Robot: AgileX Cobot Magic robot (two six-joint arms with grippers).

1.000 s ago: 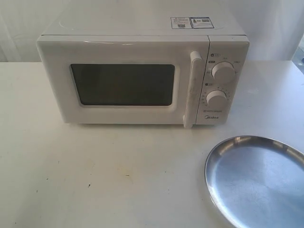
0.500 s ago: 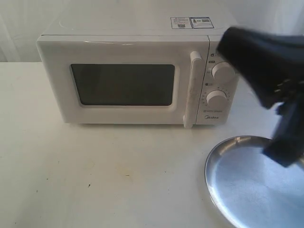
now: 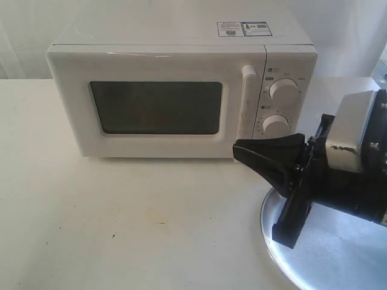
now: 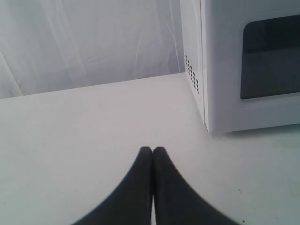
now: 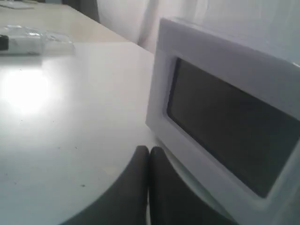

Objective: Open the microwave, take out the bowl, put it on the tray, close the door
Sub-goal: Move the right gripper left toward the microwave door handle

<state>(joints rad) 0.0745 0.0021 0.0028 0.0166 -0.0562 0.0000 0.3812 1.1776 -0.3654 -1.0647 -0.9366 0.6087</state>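
Note:
The white microwave (image 3: 169,36) stands at the back of the table with its door (image 3: 151,63) closed and the tall handle (image 3: 246,112) upright. My right gripper (image 3: 237,148) is shut and empty, its black tip just below the bottom of the handle, in front of the lower right of the door (image 5: 220,117); the same gripper (image 5: 149,151) shows close to the door in the right wrist view. The silver tray (image 3: 326,266) lies at the front right, partly under the right arm. My left gripper (image 4: 152,150) is shut and empty above bare table, left of the microwave (image 4: 225,61). The bowl is hidden.
Two round white knobs (image 3: 283,90) sit right of the handle. A white curtain (image 4: 89,42) backs the table. A clear plastic item (image 5: 33,40) lies far off on the tabletop in the right wrist view.
The right arm has come in from the right and dropped; its shut gripper now points left at the bottom of the door handle. The microwave and tray have not moved.

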